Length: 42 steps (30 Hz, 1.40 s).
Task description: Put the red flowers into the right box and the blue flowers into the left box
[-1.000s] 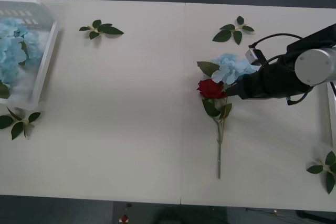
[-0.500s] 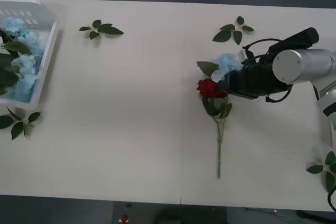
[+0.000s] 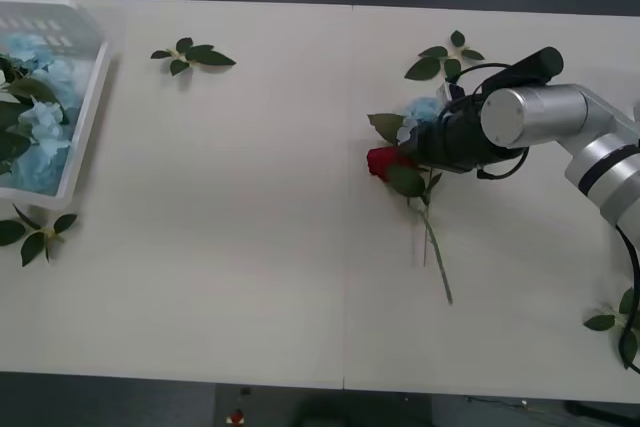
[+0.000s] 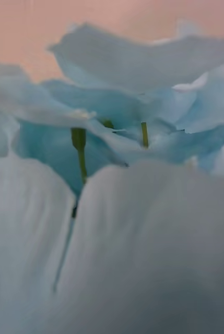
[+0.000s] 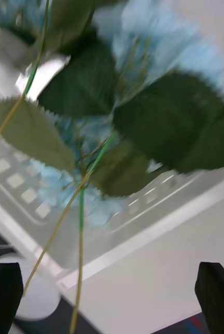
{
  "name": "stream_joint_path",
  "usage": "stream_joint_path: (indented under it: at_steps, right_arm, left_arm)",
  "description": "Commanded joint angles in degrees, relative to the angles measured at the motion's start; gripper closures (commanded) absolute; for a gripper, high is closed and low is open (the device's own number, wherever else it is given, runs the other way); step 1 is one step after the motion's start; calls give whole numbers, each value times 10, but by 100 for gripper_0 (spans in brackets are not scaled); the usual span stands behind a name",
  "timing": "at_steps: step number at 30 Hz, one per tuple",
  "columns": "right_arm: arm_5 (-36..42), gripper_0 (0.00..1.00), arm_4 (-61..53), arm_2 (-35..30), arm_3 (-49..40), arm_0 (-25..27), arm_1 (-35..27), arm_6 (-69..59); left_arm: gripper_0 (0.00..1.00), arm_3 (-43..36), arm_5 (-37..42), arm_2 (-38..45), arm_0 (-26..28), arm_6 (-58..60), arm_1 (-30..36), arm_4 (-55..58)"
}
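Note:
A red flower (image 3: 384,161) lies right of the table's centre, its stem (image 3: 438,265) slanting toward the front right. Just behind it lies a blue flower (image 3: 422,109) with a green leaf. My right gripper (image 3: 416,143) reaches in from the right, low over both blooms, and its tips are hidden among them. The right wrist view has pale blue petals (image 4: 143,104) pressed close to the camera. More blue flowers (image 3: 38,137) with big leaves lie in the left box (image 3: 95,97). My left gripper (image 5: 112,297) hangs open above that box (image 5: 158,235), over its blue flowers (image 5: 158,36). The right box is out of view.
Loose green leaf sprigs lie at the back left (image 3: 195,55), at the back behind my right gripper (image 3: 445,57), in front of the left box (image 3: 35,232), and at the front right edge (image 3: 620,322). The wide middle of the white table (image 3: 240,207) is bare.
My right arm has pushed left over the blue flower. The rose head slid left, and its stem swung from straight to slanting right. In the left box the flowers settled, leaves now showing.

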Motion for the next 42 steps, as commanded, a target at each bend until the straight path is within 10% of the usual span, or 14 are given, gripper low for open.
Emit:
stream_joint_path:
  at_steps: [1,6,18,42]
  right_arm:
    - [-18,29,0,10,42,-23,28,21]
    - [-19,100,1,10,52,-28,32,27]
    - [20,100,-39,-39,47,-33,10,65]
    - [223,100,-307,-258,44,6,-80,550]
  left_arm:
    - [4,-48,75,63,-10,36,18,134]
    - [4,-46,53,47,1,49,-11,338]
    - [4,-122,1,36,18,63,-182,328]
    - [4,-205,-32,4,86,41,-491,237]
